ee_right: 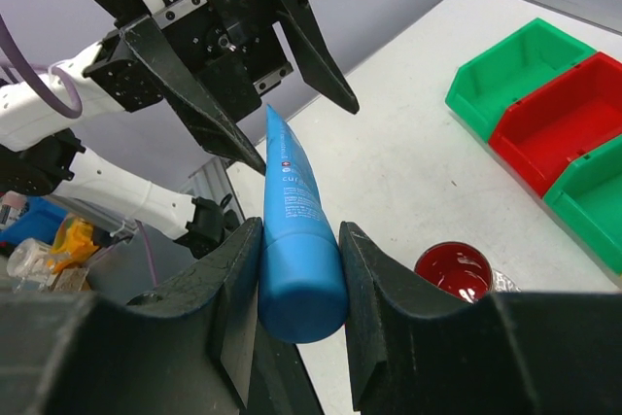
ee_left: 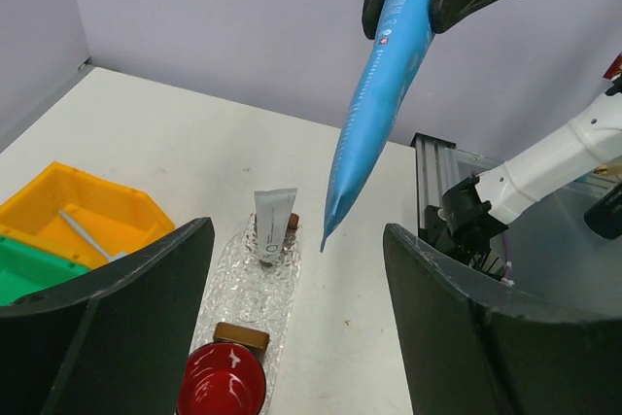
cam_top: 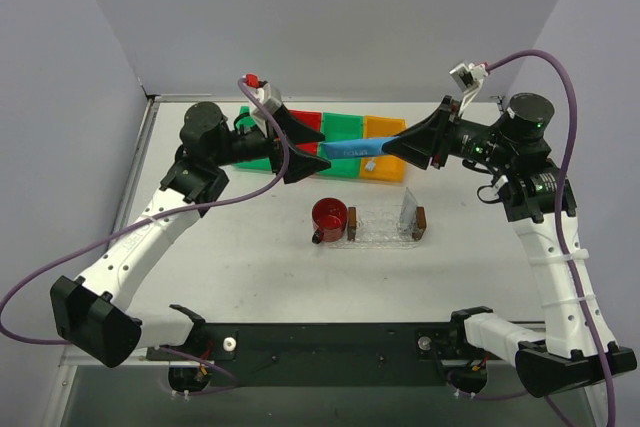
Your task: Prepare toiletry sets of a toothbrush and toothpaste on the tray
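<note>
My right gripper [cam_top: 400, 147] is shut on the cap end of the bright blue toothpaste tube [cam_top: 355, 145] and holds it level in the air above the bins. The tube's flat end points at my open left gripper [cam_top: 316, 150], whose fingers stand apart on either side without touching it. The right wrist view shows the tube [ee_right: 296, 240] clamped between the right gripper [ee_right: 299, 269]. In the left wrist view the tube [ee_left: 374, 94] hangs ahead of the open gripper [ee_left: 296, 308]. A white tube [ee_left: 273, 225] stands on the clear tray [ee_left: 243, 284]. The toothbrush [ee_left: 86, 233] lies in the orange bin.
A red cup [cam_top: 328, 215] stands against the tray's [cam_top: 385, 232] left wooden block. A row of green, red, green and orange bins [cam_top: 384, 137] sits at the back, under both grippers. The red cup also shows in the right wrist view [ee_right: 455, 271].
</note>
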`<state>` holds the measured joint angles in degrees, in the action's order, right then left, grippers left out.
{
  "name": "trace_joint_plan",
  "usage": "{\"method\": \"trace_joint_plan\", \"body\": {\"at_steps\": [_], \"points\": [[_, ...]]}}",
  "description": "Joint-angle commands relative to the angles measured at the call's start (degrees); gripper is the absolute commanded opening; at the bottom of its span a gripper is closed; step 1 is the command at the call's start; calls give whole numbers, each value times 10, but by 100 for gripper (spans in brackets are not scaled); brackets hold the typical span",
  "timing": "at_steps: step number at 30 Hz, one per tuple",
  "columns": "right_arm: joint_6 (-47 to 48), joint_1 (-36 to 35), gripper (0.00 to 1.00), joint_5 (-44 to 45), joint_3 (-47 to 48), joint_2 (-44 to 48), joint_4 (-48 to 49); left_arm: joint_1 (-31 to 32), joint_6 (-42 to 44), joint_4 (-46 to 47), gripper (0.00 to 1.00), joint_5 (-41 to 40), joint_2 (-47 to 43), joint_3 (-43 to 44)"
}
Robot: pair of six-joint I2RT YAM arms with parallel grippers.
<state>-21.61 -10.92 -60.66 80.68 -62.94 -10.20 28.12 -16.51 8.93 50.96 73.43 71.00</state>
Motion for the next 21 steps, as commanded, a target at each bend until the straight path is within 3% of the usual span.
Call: {"method": "trace_joint_plan", "body": {"at_steps": [1, 12, 21], "points": [[-51, 1, 0, -33, -12, 7, 87, -1, -48, 88, 81, 31, -10, -10], [-106, 1, 0, -44, -48, 4, 163, 4, -111, 159, 73, 60, 3, -22], [-128, 2, 0, -49, -68, 1, 193, 9, -130, 181, 52, 69, 22, -16]]}}
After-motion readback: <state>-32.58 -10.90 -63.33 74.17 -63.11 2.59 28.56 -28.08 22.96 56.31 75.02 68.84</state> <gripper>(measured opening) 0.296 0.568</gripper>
